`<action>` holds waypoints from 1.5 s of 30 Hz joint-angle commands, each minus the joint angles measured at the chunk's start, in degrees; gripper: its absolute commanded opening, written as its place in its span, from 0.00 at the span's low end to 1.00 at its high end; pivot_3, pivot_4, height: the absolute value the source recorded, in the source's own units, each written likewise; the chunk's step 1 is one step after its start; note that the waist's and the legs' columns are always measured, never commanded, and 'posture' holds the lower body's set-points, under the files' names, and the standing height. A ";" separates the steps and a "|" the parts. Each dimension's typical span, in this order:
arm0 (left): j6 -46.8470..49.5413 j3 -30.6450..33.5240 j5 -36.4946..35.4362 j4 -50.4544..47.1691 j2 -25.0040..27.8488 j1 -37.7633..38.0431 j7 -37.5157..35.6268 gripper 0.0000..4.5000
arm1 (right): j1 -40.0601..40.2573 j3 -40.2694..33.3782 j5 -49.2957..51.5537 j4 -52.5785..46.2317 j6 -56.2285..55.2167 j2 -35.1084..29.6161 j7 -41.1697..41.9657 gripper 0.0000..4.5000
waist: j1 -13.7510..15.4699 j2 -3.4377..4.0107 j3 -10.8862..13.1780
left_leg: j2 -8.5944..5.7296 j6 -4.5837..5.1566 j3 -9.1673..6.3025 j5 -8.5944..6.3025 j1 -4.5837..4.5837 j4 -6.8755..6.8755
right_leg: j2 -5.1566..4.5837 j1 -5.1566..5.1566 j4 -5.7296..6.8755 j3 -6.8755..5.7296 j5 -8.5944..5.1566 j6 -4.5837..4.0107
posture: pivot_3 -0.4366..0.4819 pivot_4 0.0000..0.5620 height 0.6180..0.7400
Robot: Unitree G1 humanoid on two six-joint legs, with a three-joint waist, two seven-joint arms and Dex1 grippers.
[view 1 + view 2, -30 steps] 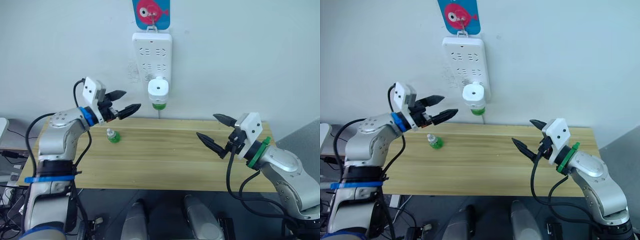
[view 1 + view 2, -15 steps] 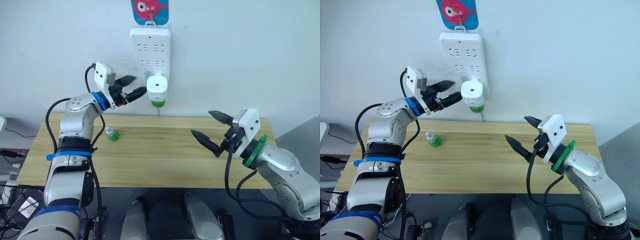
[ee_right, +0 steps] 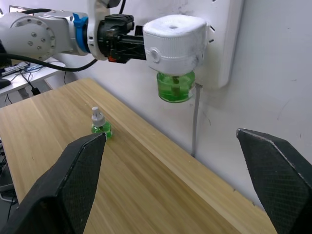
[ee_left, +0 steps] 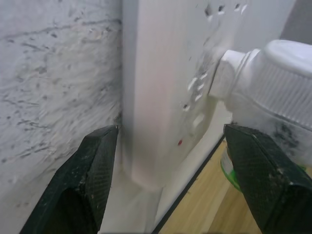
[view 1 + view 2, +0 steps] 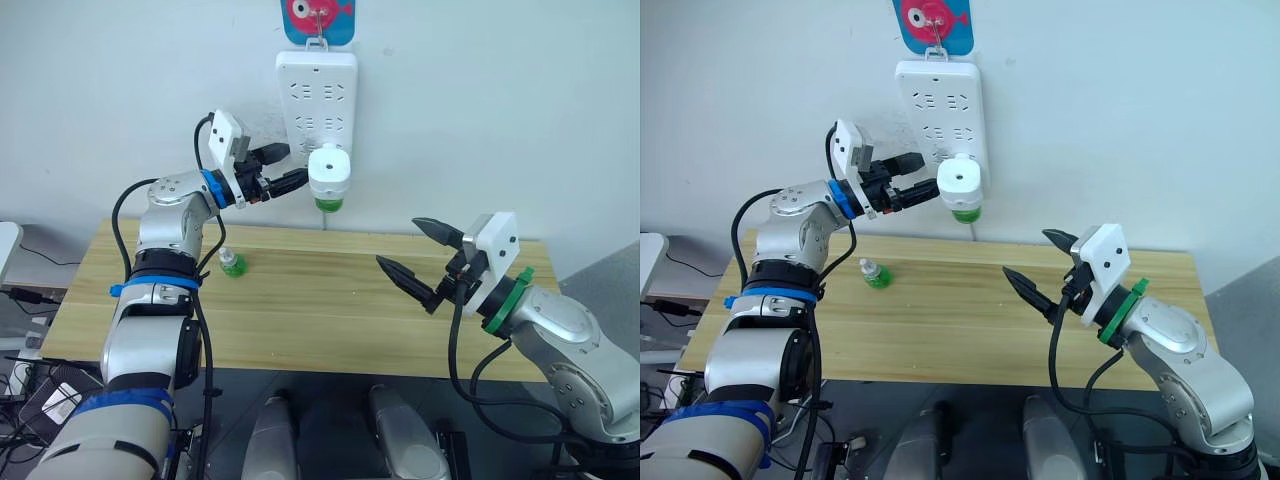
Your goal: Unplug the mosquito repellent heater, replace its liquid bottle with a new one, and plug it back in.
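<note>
The heater (image 5: 329, 172) sits plugged into the lower part of the power strip (image 5: 316, 85) on the far wall, above the far edge of the bench (image 5: 300, 320), with a green bottle (image 3: 176, 87) screwed in below it; a spare green bottle (image 5: 232, 264) stands upright on the bench to the left, well apart from the wall; the left gripper (image 5: 295, 167) is raised to the heater's left side, its fingers spread wide and holding nothing, and from the left wrist view one finger (image 4: 90, 170) lies toward the bare wall beside the strip while the other (image 4: 258, 170) lies beside the heater, so the opening seems to straddle the strip's edge rather than the heater body; the right gripper (image 5: 422, 263) hovers over the right part of the bench, wide open and empty. The risk from here, as I judge it, is a misplaced grip: if the left gripper closes where it is, it may pinch the strip or only the heater's neck, and a pull would then tug the strip, which hangs from a hook (image 5: 319, 14), off the wall instead of freeing the prongs; a grip too low could catch the attached bottle and twist or loosen it; a sideways pull might bend the prongs; a freed heater could drop onto the bench.
</note>
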 commanded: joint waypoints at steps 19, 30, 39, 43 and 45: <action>1.75 -0.96 -0.58 -7.98 0.46 -0.92 -7.72 0.29 | -0.39 0.31 0.58 -1.93 -1.36 0.39 -0.02 1.00 | -1.52 0.06 0.20 | 0.07 0.00 -0.08 -0.01 -0.13 -0.06 | 0.07 -0.11 -0.04 -0.07 0.04 -0.07 | 0.14 0.61 1.00; 4.63 -1.82 -0.76 -12.10 1.55 1.46 -7.83 0.29 | -15.20 7.47 -5.36 0.40 9.47 8.21 -14.40 1.00 | -1.91 0.11 0.23 | 0.10 0.00 -0.11 -0.01 -0.14 -0.10 | 0.07 -0.19 0.00 -0.10 0.12 -0.22 | 0.13 0.60 1.00; 4.93 -1.97 -0.73 -13.16 0.63 1.59 -6.88 0.29 | -21.90 11.11 -10.61 6.46 10.75 16.13 -20.11 1.00 | -1.85 0.13 0.24 | 0.08 0.01 -0.24 -0.02 -0.34 -0.13 | 0.02 -0.28 -0.04 -0.27 0.13 -0.24 | 0.13 0.59 1.00; 5.13 -1.92 -0.80 -13.40 0.28 1.59 -6.53 0.29 | -23.49 11.99 -13.65 9.05 9.13 19.16 -22.12 1.00 | -1.88 0.13 0.24 | 0.08 0.01 -0.30 -0.01 -0.34 -0.12 | 0.02 -0.29 0.02 -0.33 0.13 -0.24 | 0.13 0.58 1.00; 5.36 -1.91 -0.88 -13.80 0.13 1.73 -6.35 0.29 | -24.46 12.83 -15.58 10.80 7.55 20.78 -23.13 1.00 | -1.90 0.13 0.24 | 0.08 0.01 -0.30 -0.01 -0.34 -0.12 | 0.02 -0.29 0.02 -0.33 0.13 -0.24 | 0.13 0.58 1.00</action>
